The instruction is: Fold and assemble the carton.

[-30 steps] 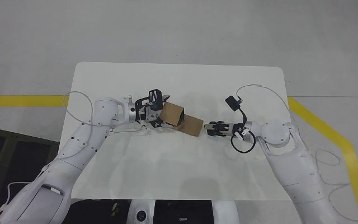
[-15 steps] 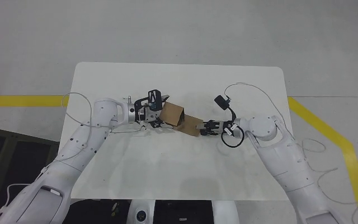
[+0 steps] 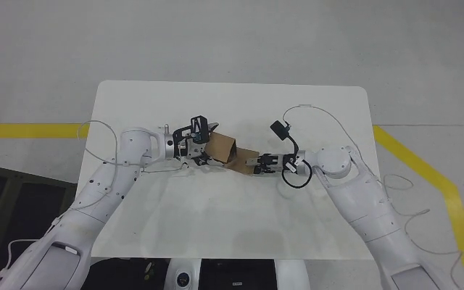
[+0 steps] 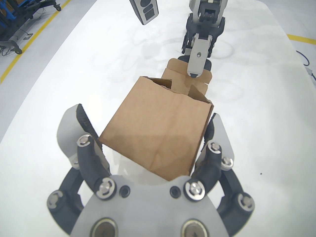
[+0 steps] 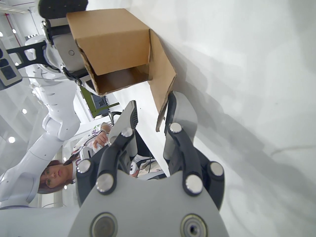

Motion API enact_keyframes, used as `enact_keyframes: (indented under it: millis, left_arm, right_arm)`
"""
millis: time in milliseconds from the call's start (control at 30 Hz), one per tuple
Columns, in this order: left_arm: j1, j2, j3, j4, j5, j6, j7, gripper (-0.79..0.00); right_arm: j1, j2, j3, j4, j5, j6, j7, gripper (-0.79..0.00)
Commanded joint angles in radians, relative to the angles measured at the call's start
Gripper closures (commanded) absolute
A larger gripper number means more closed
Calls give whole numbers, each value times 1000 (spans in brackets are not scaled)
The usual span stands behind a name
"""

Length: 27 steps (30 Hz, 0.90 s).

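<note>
above the table point(image 3: 304, 217), left gripper point(image 4: 148, 114) holds carton point(image 4: 158, 134); right gripper point(image 5: 152, 99) gapes around its flap point(image 5: 161, 75).

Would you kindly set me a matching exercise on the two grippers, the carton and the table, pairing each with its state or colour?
Things:
1. left gripper
2. right gripper
3. carton
4. table

States:
A. open, fingers either side of the flap's end
B. white, flat, under the work
C. wide open around the cardboard body
D. brown, one end open

Pairs: 1-C, 2-A, 3-D, 4-B
</note>
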Motion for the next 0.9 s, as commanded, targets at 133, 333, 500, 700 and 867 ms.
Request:
enact_keyframes:
  millis: [133,333,500,700,867]
  left_arm:
    - [3,0,-1,-3,2,0,-5,-785]
    - [4,-1,-1,-5,3,0,-10,-785]
    - [4,-2,-3,-5,4,2,-14,-785]
    - [5,-2,-5,-3,2,-4,-21,-785]
    - [3,-3,-3,-1,2,-11,-28,-785]
  right_arm:
    - [-25,2,19,-35,83,-50,15,-222]
    - [-21,-4,7,-22,146,-89,21,-219]
    - [0,-16,-19,16,195,-133,20,-215]
    - [34,-27,-46,55,193,-158,-5,-215]
    - [60,-32,-57,86,172,-175,-36,-206]
